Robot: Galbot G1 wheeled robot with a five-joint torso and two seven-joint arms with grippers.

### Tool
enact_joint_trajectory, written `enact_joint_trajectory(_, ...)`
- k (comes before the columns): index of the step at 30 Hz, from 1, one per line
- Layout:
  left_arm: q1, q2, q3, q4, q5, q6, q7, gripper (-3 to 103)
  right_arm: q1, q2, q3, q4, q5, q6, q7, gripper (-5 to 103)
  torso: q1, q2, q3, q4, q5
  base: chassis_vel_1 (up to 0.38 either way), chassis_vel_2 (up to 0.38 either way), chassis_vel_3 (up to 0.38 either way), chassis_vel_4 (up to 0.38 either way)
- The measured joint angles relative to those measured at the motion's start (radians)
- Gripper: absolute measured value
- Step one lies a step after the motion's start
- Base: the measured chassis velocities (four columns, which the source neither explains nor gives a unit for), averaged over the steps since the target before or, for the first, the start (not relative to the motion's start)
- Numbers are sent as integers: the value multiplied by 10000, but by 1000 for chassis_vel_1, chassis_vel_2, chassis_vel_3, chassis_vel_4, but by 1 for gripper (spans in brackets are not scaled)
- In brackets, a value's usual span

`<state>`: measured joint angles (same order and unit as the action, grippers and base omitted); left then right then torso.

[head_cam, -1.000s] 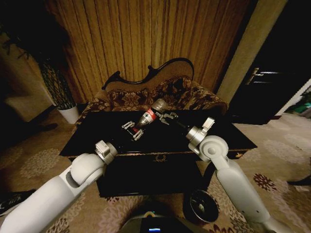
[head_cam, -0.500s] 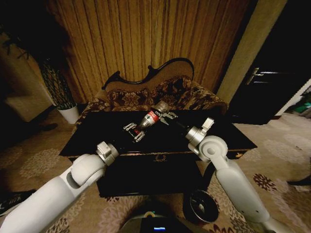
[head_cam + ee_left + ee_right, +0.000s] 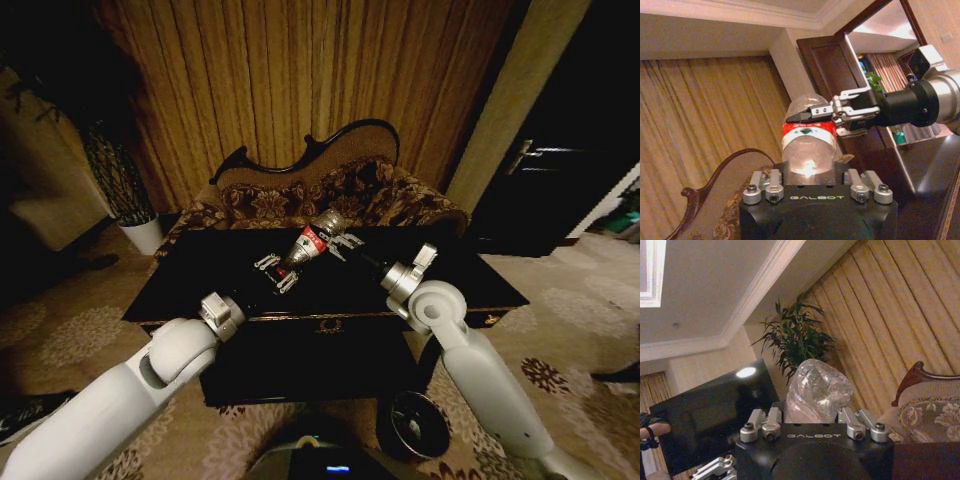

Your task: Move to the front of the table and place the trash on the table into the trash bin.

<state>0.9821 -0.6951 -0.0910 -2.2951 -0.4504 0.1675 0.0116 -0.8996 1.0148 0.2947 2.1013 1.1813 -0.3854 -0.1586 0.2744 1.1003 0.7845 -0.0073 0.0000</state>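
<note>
Clear plastic bottle with a red label (image 3: pixel 308 241) hangs above the glossy black table (image 3: pixel 450 275), pinched at opposite ends by the left gripper (image 3: pixel 277 270) and right gripper (image 3: pixel 338 241).

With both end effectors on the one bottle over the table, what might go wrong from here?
1. The left end effector and the right end effector both grip the bottle; opposing pulls may crush or twist the thin plastic.
2. It hangs above the table; a badly timed release may drop it there.
3. The trash bin sits low beside the right arm, so the carry seems awkward.
</note>
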Motion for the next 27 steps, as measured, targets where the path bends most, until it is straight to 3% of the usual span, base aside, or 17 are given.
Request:
enact_joint_trajectory(4, 32, -1, 60, 72, 8, -168, -15, 62, -18, -26, 34, -27, -61, 6, -145, 40, 0, 0, 0, 0, 0, 0, 0, 0, 0)
enact_joint_trajectory(5, 32, -1, 60, 72, 8, -168, -15, 62, -18, -26, 34, -27, -61, 6, -145, 40, 0, 0, 0, 0, 0, 0, 0, 0, 0)
enact_joint_trajectory(12, 117, -70, 94, 64, 38, -193, -76, 94, -94, -87, 118, -29, -75, 8, -321, 27, 0, 0, 0, 0, 1, 0, 0, 0, 0)
enact_joint_trajectory(22, 139, -72, -61, 6, -2, -192, -129, 100, -242, -136, 290, -19, -125, 7, -360, 27, 0, 0, 0, 0, 0, 0, 0, 0, 0)
enact_joint_trajectory(27, 723, -122, -1355, -211, -506, -15, -454, 100, -598, -165, 679, -61, -303, 148, -179, 27, 0, 0, 0, 0, -1, 0, 0, 0, 0)
